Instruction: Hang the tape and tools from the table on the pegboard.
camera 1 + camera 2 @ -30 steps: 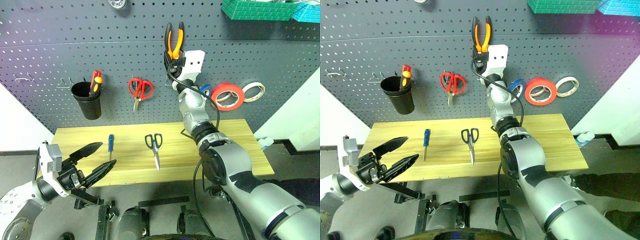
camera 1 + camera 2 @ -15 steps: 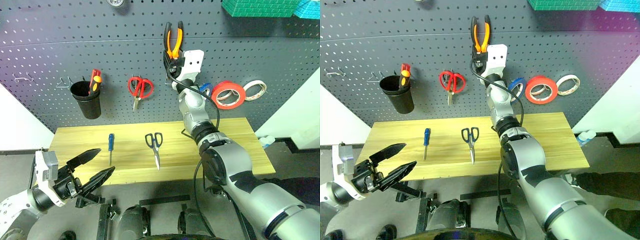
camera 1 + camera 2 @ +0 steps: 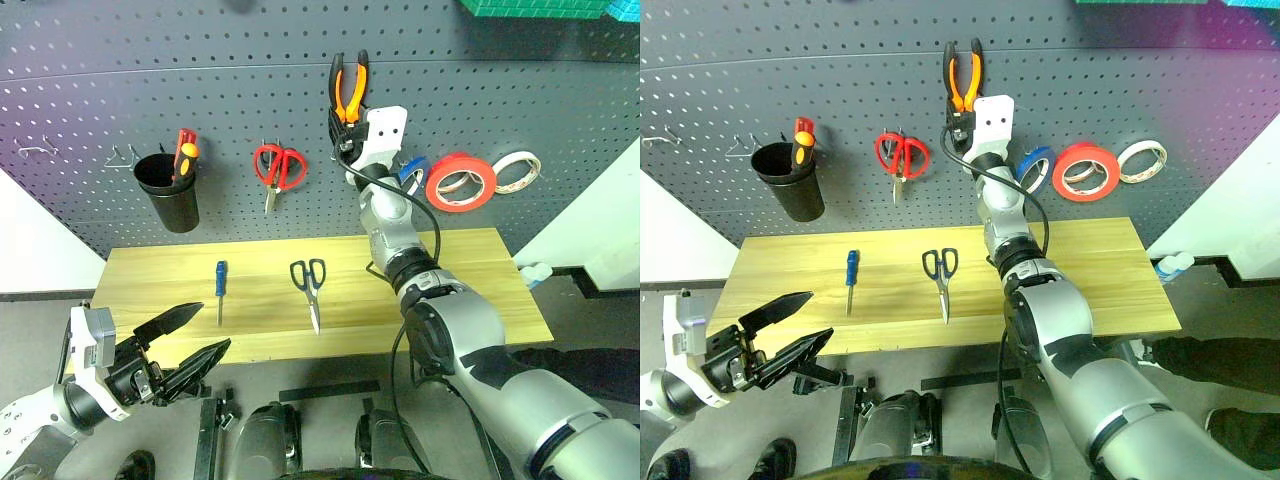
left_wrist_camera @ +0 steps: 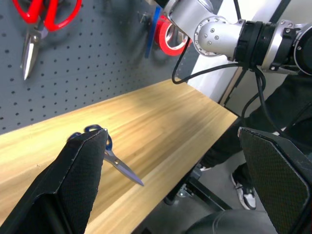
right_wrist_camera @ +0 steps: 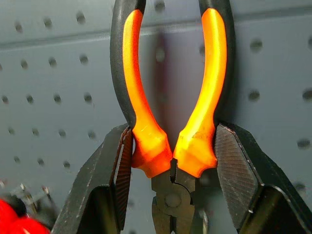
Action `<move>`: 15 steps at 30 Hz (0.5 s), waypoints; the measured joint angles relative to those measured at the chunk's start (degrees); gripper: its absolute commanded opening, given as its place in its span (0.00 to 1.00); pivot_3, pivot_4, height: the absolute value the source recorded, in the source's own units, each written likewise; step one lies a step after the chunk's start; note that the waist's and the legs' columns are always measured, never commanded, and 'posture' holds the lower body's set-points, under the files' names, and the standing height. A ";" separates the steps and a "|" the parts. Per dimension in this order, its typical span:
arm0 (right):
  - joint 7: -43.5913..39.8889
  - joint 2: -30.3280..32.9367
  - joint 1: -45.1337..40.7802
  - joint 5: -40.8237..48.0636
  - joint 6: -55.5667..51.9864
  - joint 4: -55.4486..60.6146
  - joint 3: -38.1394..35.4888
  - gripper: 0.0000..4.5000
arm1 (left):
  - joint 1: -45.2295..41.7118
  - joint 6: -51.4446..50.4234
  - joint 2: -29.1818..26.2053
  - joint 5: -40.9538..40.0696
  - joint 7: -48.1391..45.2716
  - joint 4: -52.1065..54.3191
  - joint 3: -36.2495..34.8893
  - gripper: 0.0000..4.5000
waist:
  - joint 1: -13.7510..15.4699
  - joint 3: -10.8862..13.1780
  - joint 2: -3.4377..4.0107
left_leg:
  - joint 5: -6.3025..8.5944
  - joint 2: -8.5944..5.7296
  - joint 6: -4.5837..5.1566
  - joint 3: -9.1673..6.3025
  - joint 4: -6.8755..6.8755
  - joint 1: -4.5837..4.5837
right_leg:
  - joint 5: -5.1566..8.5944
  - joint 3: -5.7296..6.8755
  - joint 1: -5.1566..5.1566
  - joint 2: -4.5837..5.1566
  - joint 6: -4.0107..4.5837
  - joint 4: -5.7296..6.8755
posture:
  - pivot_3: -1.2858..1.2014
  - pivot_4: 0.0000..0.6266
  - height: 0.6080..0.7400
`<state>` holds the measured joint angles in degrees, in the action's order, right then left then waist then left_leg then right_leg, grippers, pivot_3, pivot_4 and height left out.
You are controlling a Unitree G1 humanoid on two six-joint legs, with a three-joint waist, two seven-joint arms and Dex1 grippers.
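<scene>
On the pegboard (image 3: 100, 90) I see, at far left, a black cup (image 3: 169, 195) hanging with a red-and-yellow-handled screwdriver (image 3: 184, 152) standing in it, handle up. On the table (image 3: 470, 275) below lie the blue-handled screwdriver (image 3: 220, 290), handle toward the board, and just right of it the dark-handled scissors (image 3: 310, 285), blades pointing toward me. Red-handled scissors (image 3: 277, 170) hang above them on the board. The pliers (image 3: 348, 85), orange grips edged in black, stand handles-up against the board with the nose downward. Right of them hang a blue tape ring (image 3: 411, 177), the thick orange-red tape (image 3: 460, 182) and a thinner pale ring (image 3: 517, 172), each on the board. My left gripper (image 3: 190, 338) is held low in front of the table's near edge, pointing roughly level toward the right, jaws spread wide and holding nothing. My right arm is stretched forward and up to the board; the right gripper (image 5: 168, 161) has its fingers (image 5: 114, 170) partly closed, pressing on both sides of the pliers where the grips meet the pivot.
</scene>
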<state>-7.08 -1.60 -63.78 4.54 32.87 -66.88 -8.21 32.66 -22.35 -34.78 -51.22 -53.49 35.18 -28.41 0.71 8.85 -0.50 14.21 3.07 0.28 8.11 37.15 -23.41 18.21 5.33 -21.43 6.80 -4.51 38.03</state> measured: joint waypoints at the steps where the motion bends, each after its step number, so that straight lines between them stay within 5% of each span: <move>1: 0.37 0.07 0.36 -0.32 -0.01 0.06 0.15 0.47 | 0.26 -0.06 -0.02 -0.24 -0.02 0.06 -0.14 1.00 | 0.01 0.23 0.01 | 0.00 0.00 0.00 -0.01 0.00 0.00 | 0.01 0.00 0.00 0.01 0.01 0.00 | 0.61 0.30 1.00; 8: 0.84 0.34 2.60 -1.82 -0.18 0.45 1.04 0.47 | 0.31 -0.96 -0.96 -1.35 -0.02 0.81 -0.35 1.00 | -0.02 1.28 0.01 | 0.00 0.01 0.00 -0.01 -0.08 -0.07 | 0.01 0.00 -0.07 0.02 0.02 -0.04 | 0.61 0.30 1.00; 15: -3.29 0.10 2.99 0.28 -0.30 1.62 0.60 0.99 | -1.92 -1.27 -1.26 -1.44 0.04 0.47 -0.33 1.00 | -0.05 1.45 0.04 | 0.02 0.01 -0.01 -0.01 -0.13 -0.10 | 0.00 0.01 -0.13 0.01 -0.01 -0.06 | 0.61 0.28 1.00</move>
<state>-10.37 -1.50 -60.79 4.82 32.57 -65.26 -7.61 30.74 -23.62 -36.04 -52.66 -53.45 35.65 -28.73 0.66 10.30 -0.46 14.22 3.08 0.28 8.10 37.02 -23.51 18.21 5.34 -21.56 6.81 -4.52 37.97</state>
